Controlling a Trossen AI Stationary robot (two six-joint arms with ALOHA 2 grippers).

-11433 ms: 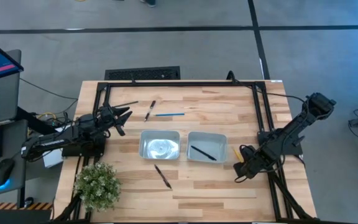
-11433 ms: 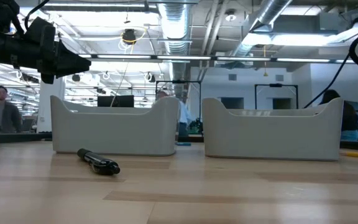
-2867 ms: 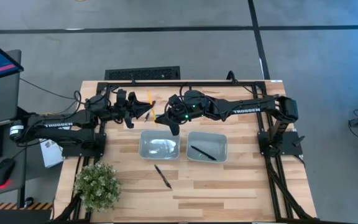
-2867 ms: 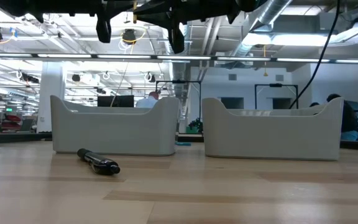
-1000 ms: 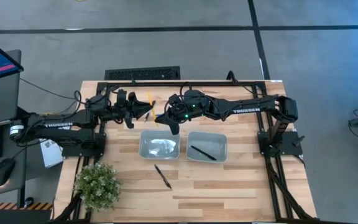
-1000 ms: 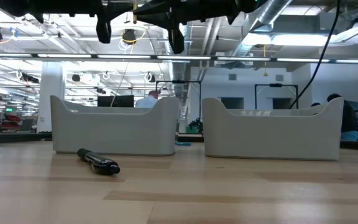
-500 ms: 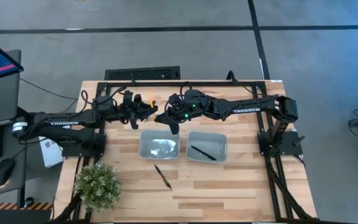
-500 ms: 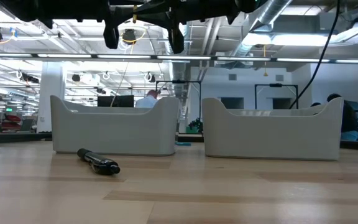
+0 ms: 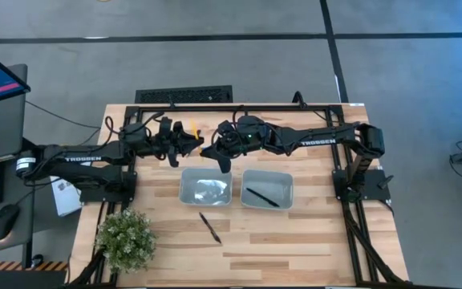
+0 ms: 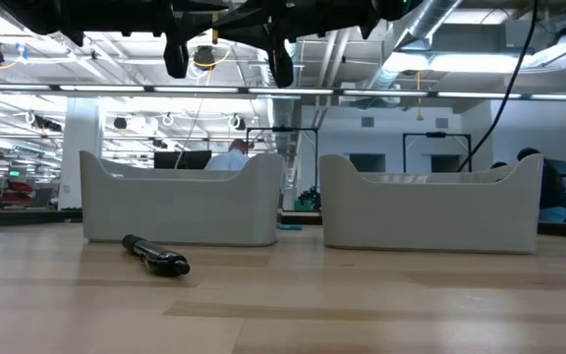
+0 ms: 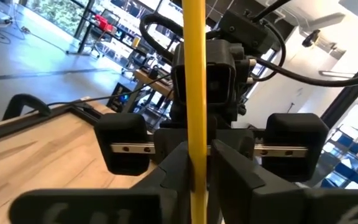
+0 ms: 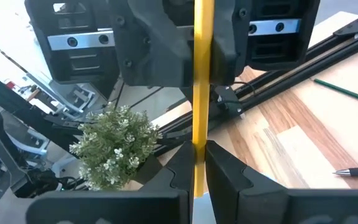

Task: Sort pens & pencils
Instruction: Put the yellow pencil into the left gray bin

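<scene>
The yellow pencil [image 11: 195, 93] is pinched by both the left gripper [image 11: 194, 163] and the right gripper [image 12: 196, 163], high above the table's back edge; one grip should be let go slowly; the pencil should be kept straight.

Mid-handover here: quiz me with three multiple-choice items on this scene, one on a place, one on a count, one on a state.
1. The black pen inside a tray lies in: A) the right tray B) a plant pot C) a gripper.
2. How many grippers clamp the yellow pencil? A) none B) one C) two.
3. The loose pen in front of the trays is: A) standing upright B) lying flat on the table C) lifted in the air.
Key: A, the high view shows it there; C, the left gripper and right gripper both pinch it; B, the low view shows it lying on the wood.
</scene>
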